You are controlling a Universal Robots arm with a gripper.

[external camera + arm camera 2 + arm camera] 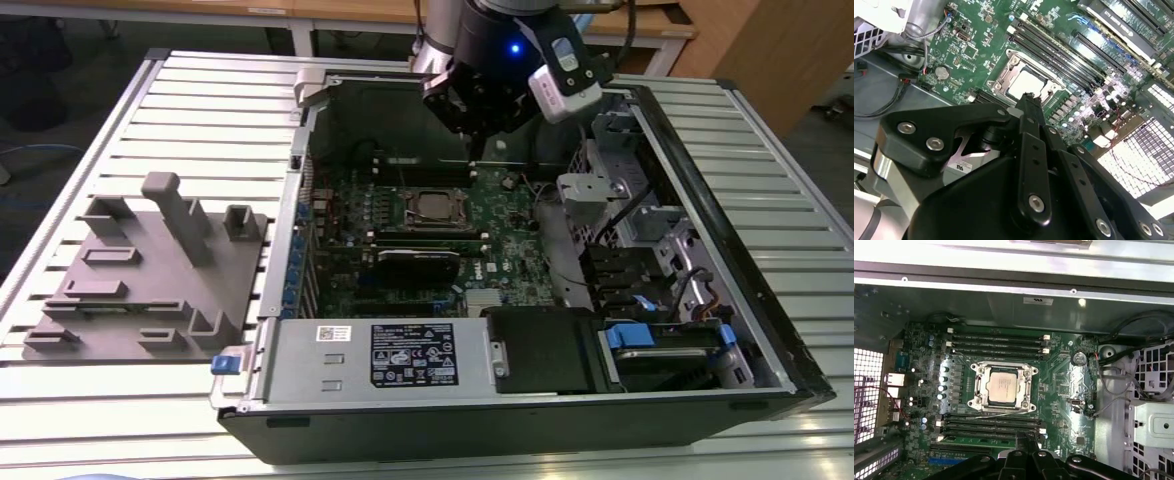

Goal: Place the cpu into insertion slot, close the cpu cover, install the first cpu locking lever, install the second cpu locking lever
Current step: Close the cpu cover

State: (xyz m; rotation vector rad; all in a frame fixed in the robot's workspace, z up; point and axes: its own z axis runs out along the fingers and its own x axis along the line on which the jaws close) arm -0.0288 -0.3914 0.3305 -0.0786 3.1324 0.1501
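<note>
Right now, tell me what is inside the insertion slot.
The cpu lies in the insertion slot, its silver-grey top showing through the window of the cpu cover. The slot's floor under the chip is covered, and the cover frame hides the chip's edges.

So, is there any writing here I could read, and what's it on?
Nothing can be quoted; all print is too small or blurred.
The black sticker on the power supply box: unreadable.
The white sticker beside it: unreadable.
The white label on the case wall: blurred.
On the cpu: faint print, unreadable.
</note>
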